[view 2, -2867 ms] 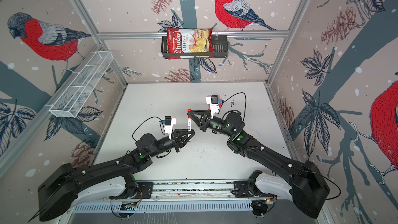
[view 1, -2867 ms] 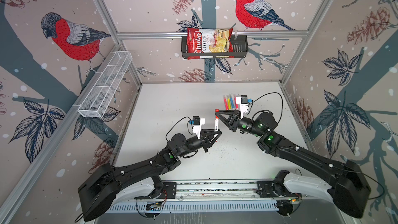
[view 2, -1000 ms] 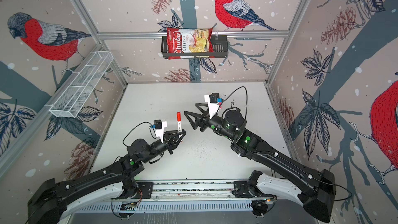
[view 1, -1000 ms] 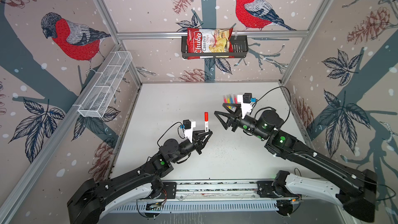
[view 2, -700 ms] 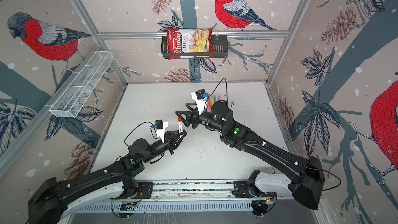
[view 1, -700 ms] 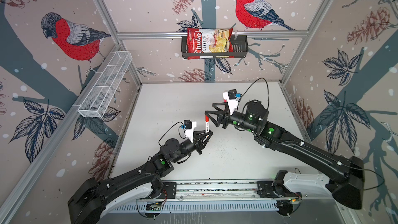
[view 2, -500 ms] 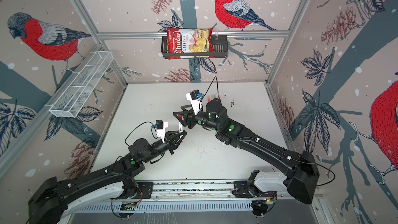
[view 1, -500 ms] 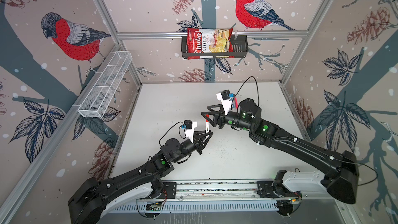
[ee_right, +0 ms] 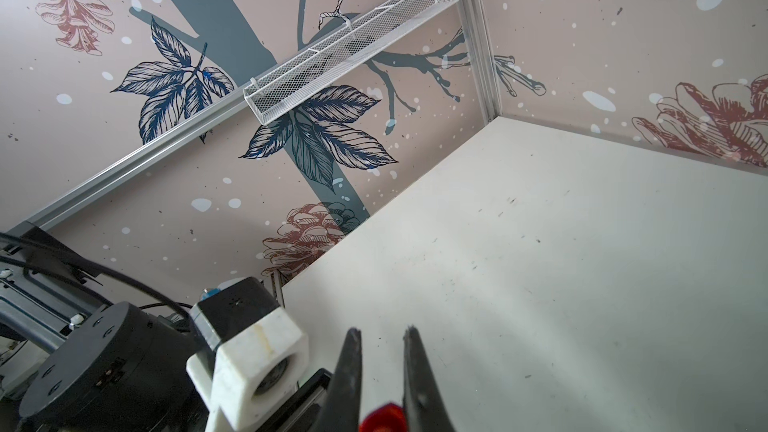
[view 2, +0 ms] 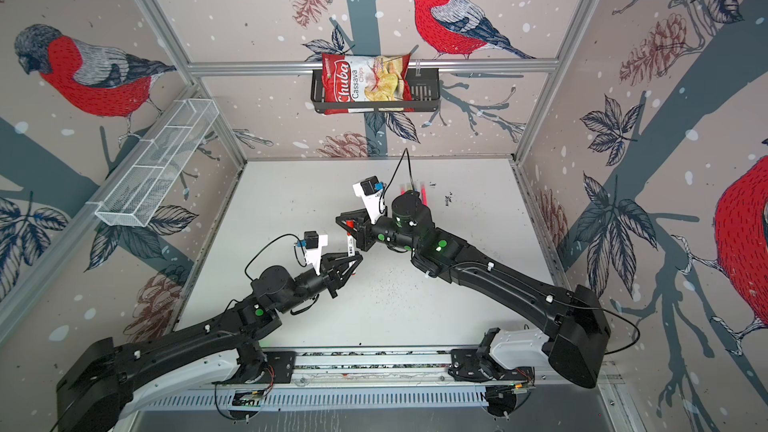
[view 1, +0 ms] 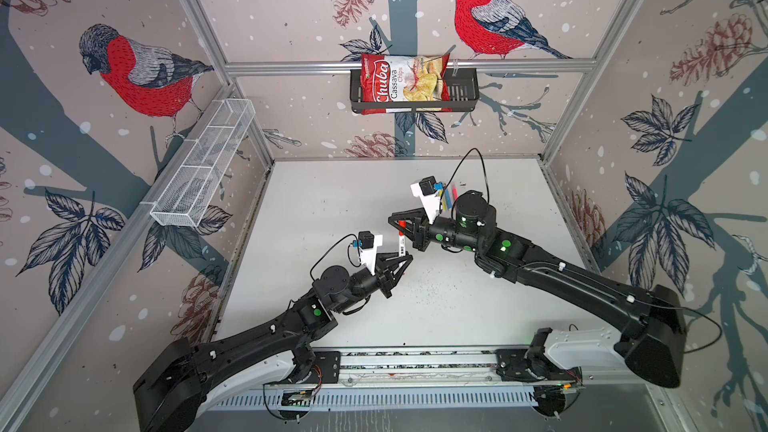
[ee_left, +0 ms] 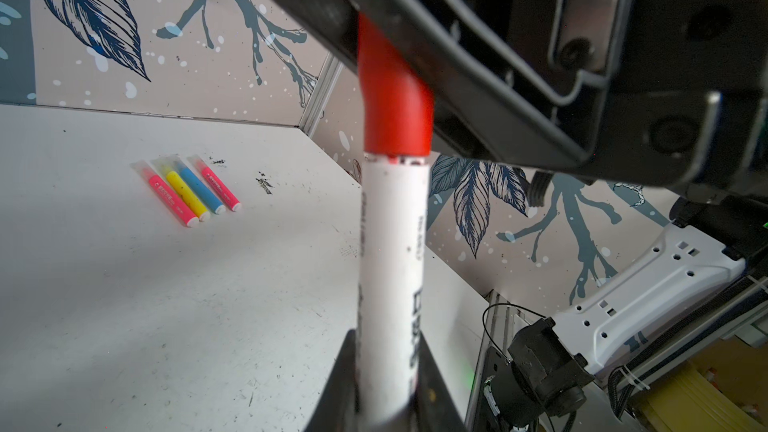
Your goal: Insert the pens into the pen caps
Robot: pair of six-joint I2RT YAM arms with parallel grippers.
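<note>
Mid-frame, the white-barrelled pen [view 1: 400,244] is clamped upright by the left gripper [view 1: 404,261]; the red cap [ee_left: 392,110] atop it is pinched by the right gripper [view 1: 399,224].

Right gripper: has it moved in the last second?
Yes. The right gripper has shifted left, away from the coloured markers on the table, onto the red end of the white marker.

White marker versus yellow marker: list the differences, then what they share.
The white marker has a thick white barrel and a red cap; the yellow marker is slim with a see-through cap. The white marker is held off the table by the left pincer, with the right pincer shut on its cap; the yellow marker lies flat on it. Both look capped.
</note>
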